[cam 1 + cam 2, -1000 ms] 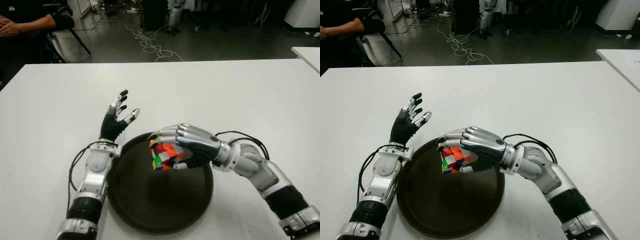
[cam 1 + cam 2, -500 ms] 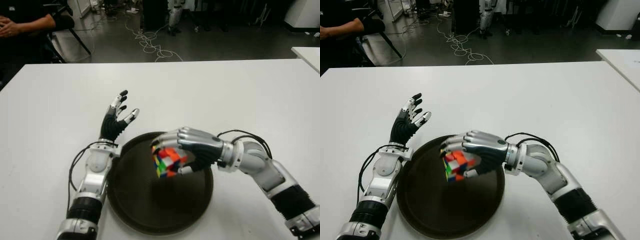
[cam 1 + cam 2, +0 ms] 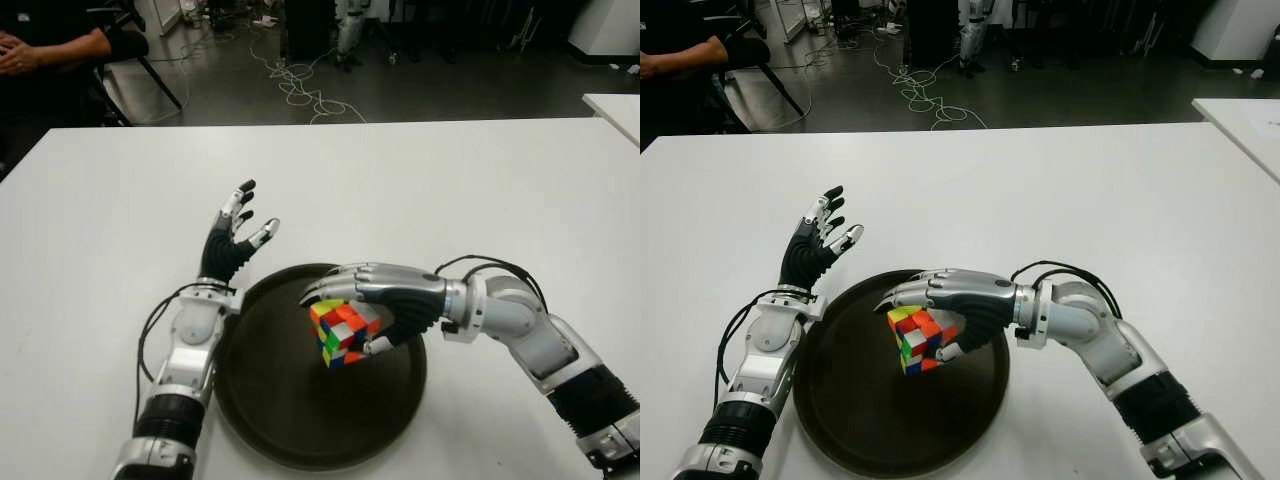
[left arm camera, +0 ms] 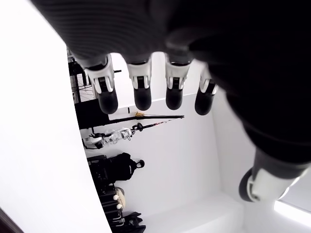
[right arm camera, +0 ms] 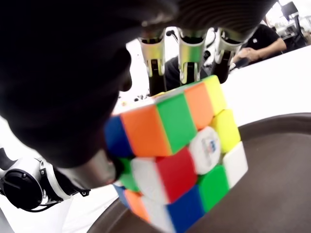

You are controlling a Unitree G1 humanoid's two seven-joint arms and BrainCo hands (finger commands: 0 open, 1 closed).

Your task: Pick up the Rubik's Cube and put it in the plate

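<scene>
The right hand (image 3: 385,305) pinches the Rubik's Cube (image 3: 342,332) over the plate (image 3: 300,420). Only the release is left. The left hand (image 3: 232,235), fingers spread, shows beside the plate's left rim.

Silver-black robot hand (image 3: 385,300), black cables (image 3: 495,268)

- Setting: a robotics lab.
- Evidence: loose cables (image 3: 300,85) on the dark floor (image 3: 420,90) (beyond the outstretched fingers), white worktables (image 3: 450,180), a seated person (image 3: 50,45).
</scene>
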